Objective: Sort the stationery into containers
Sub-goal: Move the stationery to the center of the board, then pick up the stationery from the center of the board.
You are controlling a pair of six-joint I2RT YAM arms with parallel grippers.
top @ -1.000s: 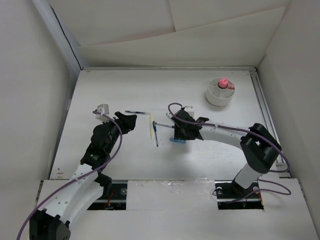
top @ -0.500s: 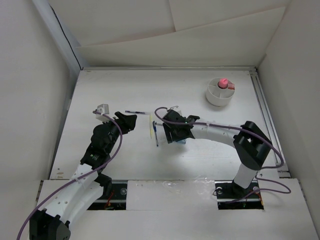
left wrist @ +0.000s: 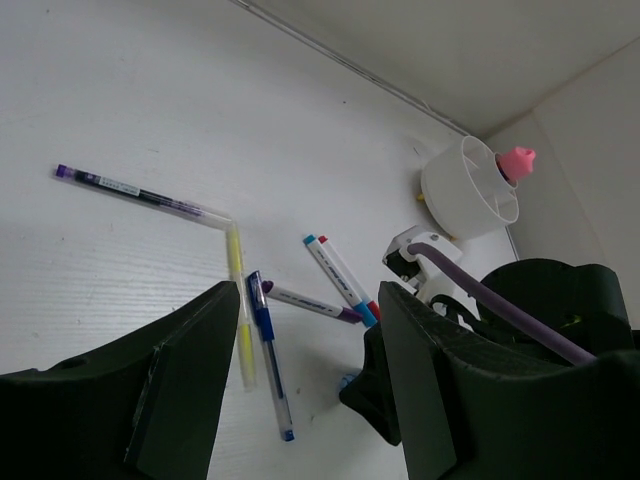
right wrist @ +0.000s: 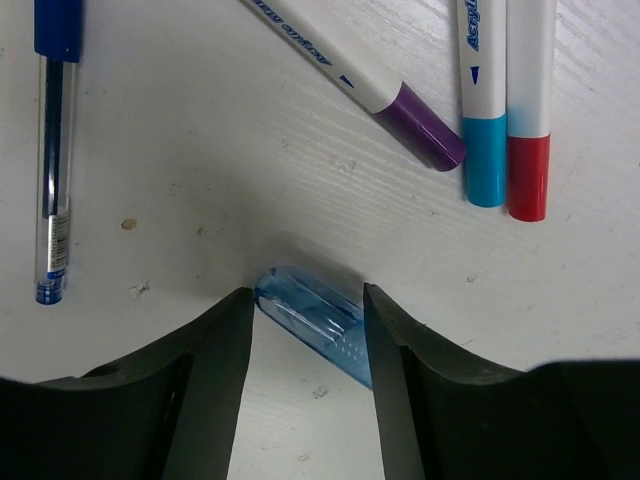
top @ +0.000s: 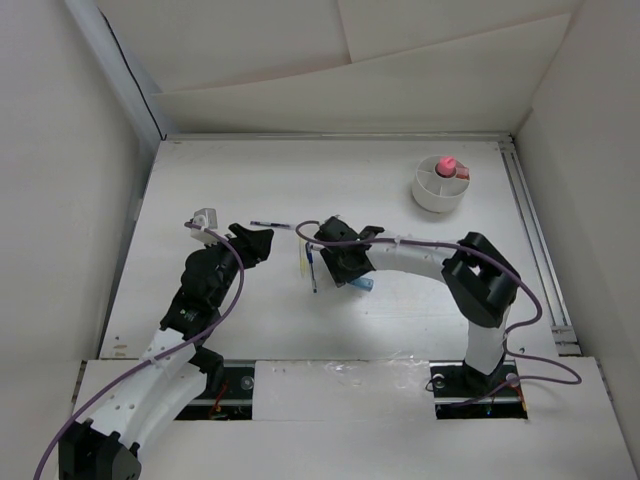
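Blue piece point(right wrist: 318, 328) lies on the counter point(right wrist: 200, 150) between the right claw point(right wrist: 305, 298) fingers, gripped or not, can't tell; left claw point(left wrist: 307, 292) hangs parted, empty, near the pens point(left wrist: 340, 280)

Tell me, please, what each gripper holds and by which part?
Left gripper holds nothing. Right gripper straddles the blue piece at one end; whether it grips cannot be told.
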